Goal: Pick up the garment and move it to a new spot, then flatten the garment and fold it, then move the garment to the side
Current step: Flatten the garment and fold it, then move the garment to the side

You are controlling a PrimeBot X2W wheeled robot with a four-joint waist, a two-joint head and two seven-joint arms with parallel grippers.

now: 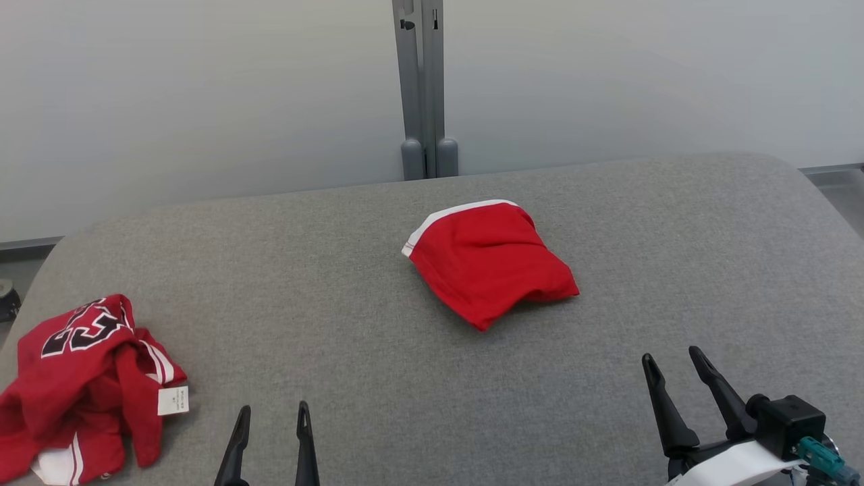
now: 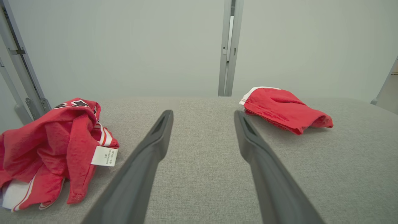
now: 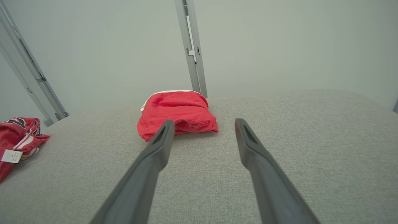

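A crumpled red garment (image 1: pixel 88 385) with black and white lettering and a white tag lies at the table's near left edge; the left wrist view has it (image 2: pixel 56 146) left of the fingers. A bunched red garment (image 1: pixel 487 260) with a white band lies mid-table, loose and raised in a mound. My left gripper (image 1: pixel 274 406) is open near the front edge, right of the crumpled garment and touching nothing, its fingers spread over bare fabric (image 2: pixel 203 112). My right gripper (image 1: pixel 671 353) stands open at the front right, short of the bunched garment (image 3: pixel 177 113), with nothing between its fingers (image 3: pixel 204 120).
The grey padded table (image 1: pixel 337 270) has rounded corners and drops off at left and right. A grey metal post (image 1: pixel 425 88) rises behind the far edge against a pale wall. Bare cloth lies between the two garments and on the right side.
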